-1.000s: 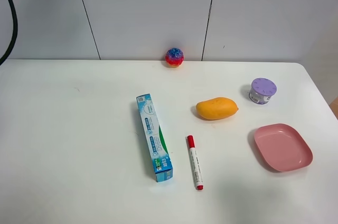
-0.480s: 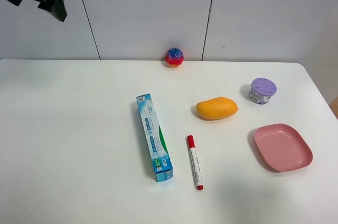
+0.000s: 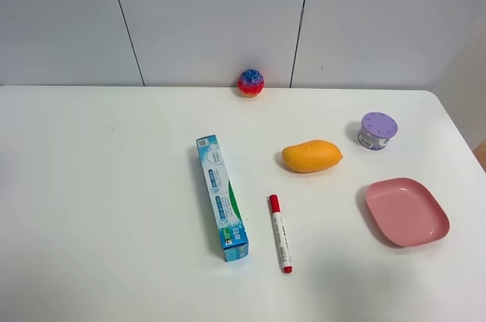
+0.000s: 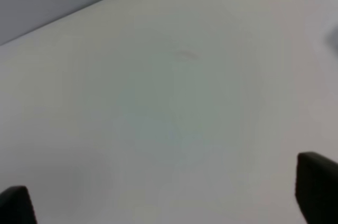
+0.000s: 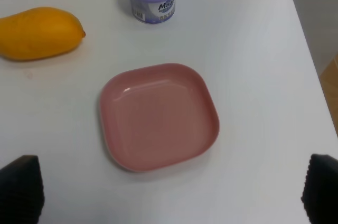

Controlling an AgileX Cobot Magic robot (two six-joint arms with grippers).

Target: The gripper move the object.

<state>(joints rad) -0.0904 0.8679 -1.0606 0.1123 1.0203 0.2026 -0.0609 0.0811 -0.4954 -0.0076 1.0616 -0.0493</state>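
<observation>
Overhead, neither arm shows; white tabletop (image 3: pixel 99 208) runs back to a grey panelled wall (image 3: pixel 213 18) with two dark seams.

Left end effector (image 4: pixel 169 203): fingers (image 4: pixel 317 187) spread wide apart, nothing between them, only bare blurred tabletop ahead and a strip of wall beyond.

Across the tabletop, left to right: toothpaste box (image 3: pixel 222 197), speckled red-blue ball (image 3: pixel 250 82) against the wall, red-capped marker, mango (image 3: pixel 311 156), purple-lidded tub (image 3: pixel 377 131), pink plate (image 3: pixel 406 211).

Right end effector (image 5: pixel 171 197): fingers wide apart, holding nothing. Plate lies directly ahead of it, between the fingertips' line. Mango lies beyond the plate, off towards the left finger, untouched; tub farther ahead.
</observation>
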